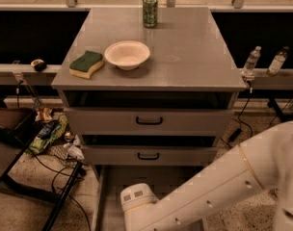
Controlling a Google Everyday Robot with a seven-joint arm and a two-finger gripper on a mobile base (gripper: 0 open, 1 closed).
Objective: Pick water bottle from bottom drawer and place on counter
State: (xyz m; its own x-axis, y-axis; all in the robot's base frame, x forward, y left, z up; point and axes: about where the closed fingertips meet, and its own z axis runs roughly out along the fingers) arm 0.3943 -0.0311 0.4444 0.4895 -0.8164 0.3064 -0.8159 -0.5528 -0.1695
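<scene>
The bottom drawer (137, 176) is pulled open below the cabinet, and a strip of its bare grey floor shows. My white arm (223, 186) reaches in from the right across the drawer. My gripper (133, 220) is high over the drawer floor at the bottom edge of the view, below the wrist block. The water bottle is hidden or out of view. The counter (190, 52) is the broad grey top of the cabinet.
On the counter stand a white bowl (127, 55), a green and yellow sponge (86, 64) and a green drink can (150, 10). Two closed drawers with black handles (149, 121) sit above. Two smooth clear bottles (251, 59) stand on a ledge at right. Cables and clutter (50, 134) lie at left.
</scene>
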